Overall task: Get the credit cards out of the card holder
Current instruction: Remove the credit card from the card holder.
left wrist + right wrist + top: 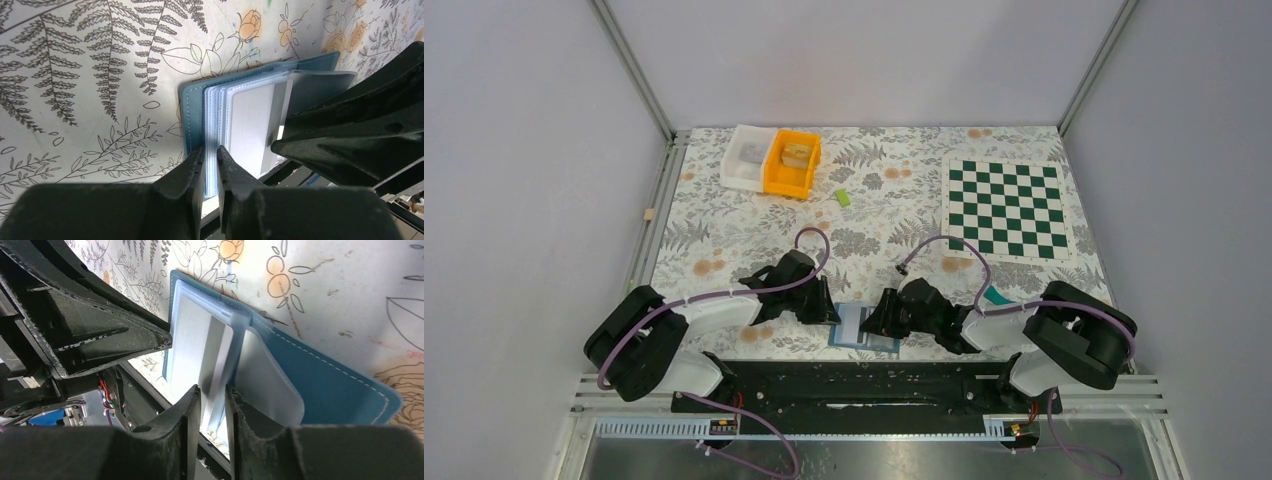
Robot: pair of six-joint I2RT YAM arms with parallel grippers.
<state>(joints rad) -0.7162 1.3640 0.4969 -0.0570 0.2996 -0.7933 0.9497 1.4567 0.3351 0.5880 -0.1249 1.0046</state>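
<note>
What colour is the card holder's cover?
Blue card holder, pale stitching; clearest in right wrist view.

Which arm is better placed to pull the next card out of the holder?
Right, probably. The right tool straddles the edge of a pale card in the open card holder, while the left tool pinches the sleeve stack, steadying it.

Top view looks down on the whole table [884,210]; both wrist views closely share the card holder [192,120]
</note>
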